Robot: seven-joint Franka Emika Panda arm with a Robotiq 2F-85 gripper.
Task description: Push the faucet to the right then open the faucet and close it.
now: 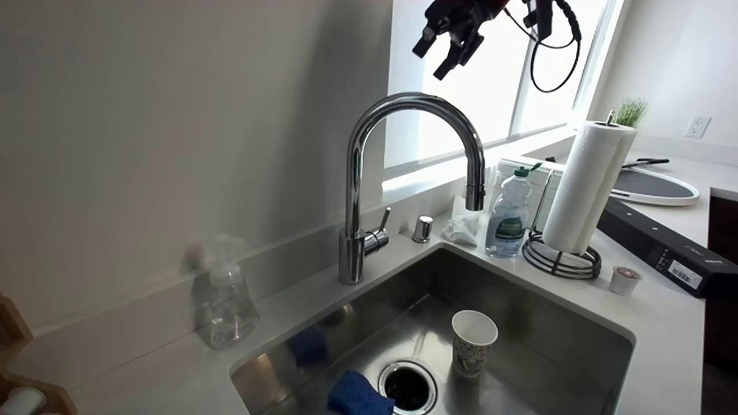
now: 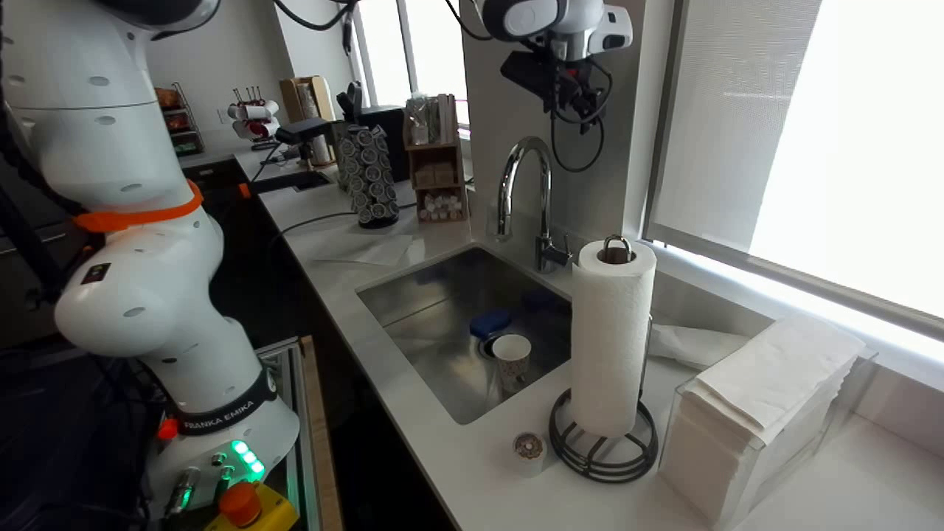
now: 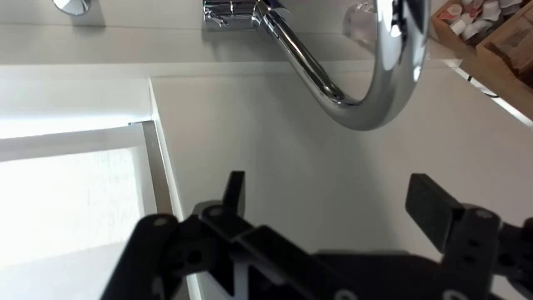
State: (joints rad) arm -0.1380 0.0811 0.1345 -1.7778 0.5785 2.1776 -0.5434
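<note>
Currently, the tool (image 3: 328,185) is held higher than the faucet (image 1: 353,190), jaws spread wide. A paper cup (image 1: 473,343) and a blue sponge (image 1: 358,394) are contained in the sink (image 1: 542,325).

The faucet (image 2: 545,198) stands beside a sink (image 2: 424,321) holding a cup (image 2: 511,358).

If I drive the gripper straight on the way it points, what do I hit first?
Probably the wall: it fills the gap of the open gripper in the wrist view. The arched faucet stands nearer, just off that line, so it might be brushed first; depth is unclear.
</note>
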